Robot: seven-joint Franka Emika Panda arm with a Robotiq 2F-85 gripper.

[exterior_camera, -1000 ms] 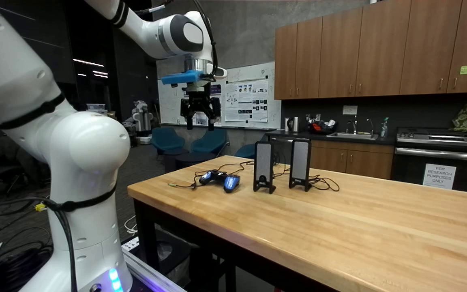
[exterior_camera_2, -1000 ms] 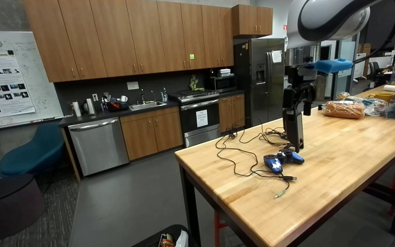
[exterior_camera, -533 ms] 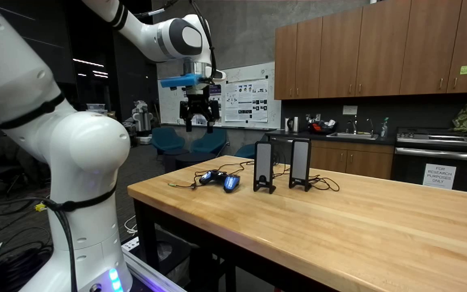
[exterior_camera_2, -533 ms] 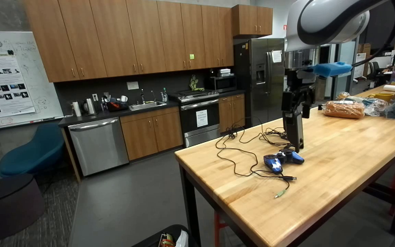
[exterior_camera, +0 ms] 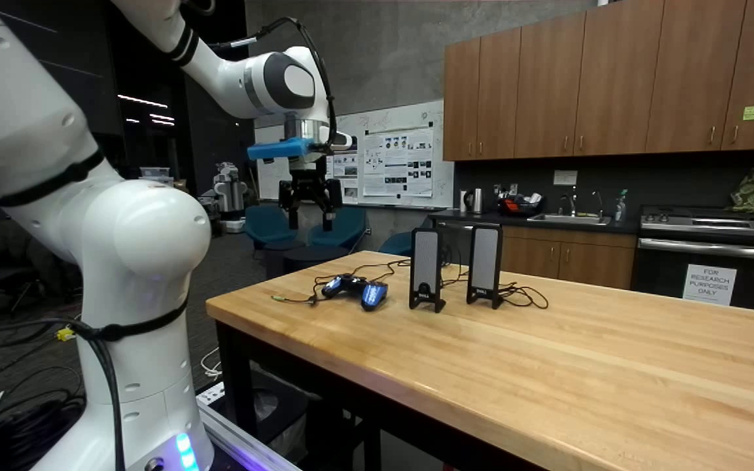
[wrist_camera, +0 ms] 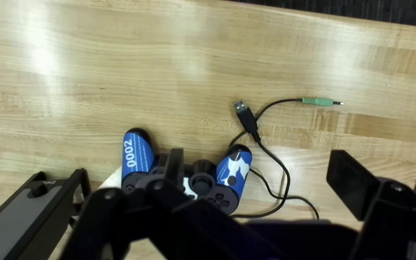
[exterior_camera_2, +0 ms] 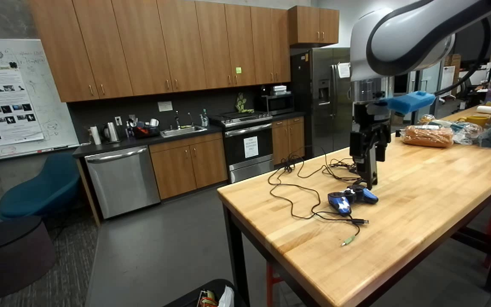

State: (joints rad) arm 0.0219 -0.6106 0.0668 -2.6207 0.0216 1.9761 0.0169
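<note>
Jaws of the gripper (wrist_camera: pixel 256 169) are spread wide, only air between the fingertips. It is held pointing down above the table (exterior_camera: pixel 580 366), well apart from what is laid there. 1 blue block (exterior_camera_2: pixel 411 102) is mounted just above it.

Counts, placed from the gripper:

- 1 gamepad (wrist_camera: pixel 202 184): laid on the table, below the gripper; partly hidden by one finger in the wrist view. "0002" is printed on one blue grip.
- 2 speakers: stood upright on the table, lower than the gripper and past the gamepad, on the outer side of that same finger. Nearer speaker (exterior_camera: pixel 425 268) and farther speaker (exterior_camera: pixel 484 265) are set near each other.
- 2 plugs: USB plug (wrist_camera: pixel 247 119) and green plug (wrist_camera: pixel 318 101), both laid past the fingertips and between the fingers as framed in the wrist view.
- Black cables (wrist_camera: pixel 288 177): strewn below the gripper; exact count can't be told, tangled.
- Well apart from the gripper: 1 orange-brown bag (exterior_camera_2: pixel 428 137) is left farther along the table; beyond the table, 1 kettle (exterior_camera_2: pixel 110 133), 1 stove (exterior_camera_2: pixel 235 149) and 1 fridge (exterior_camera_2: pixel 324 115) are lined up along the wall.
</note>
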